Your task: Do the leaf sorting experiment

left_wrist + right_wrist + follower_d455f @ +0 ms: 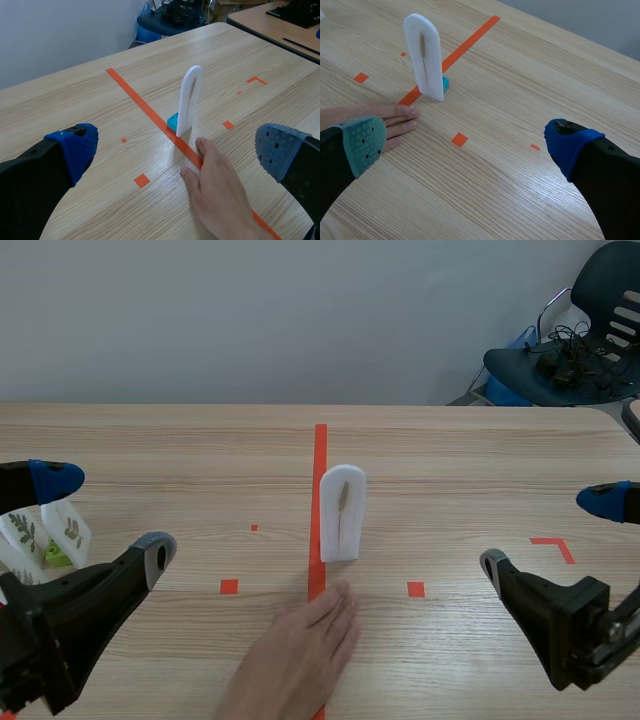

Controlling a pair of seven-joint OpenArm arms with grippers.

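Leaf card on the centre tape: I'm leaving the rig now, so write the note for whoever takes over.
Left gripper: jaws open, empty.
Right gripper: jaws open, empty.
Leaf card stands upright on a blue base on the tape line; a person's hand lies flat on the robot's side of it.
More leaf cards stand beside the left gripper.
Done: no card visibly sorted.
Left: likely all the sorting, once the hand clears.

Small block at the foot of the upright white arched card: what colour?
Turquoise blue; the small block shows best in the left wrist view.
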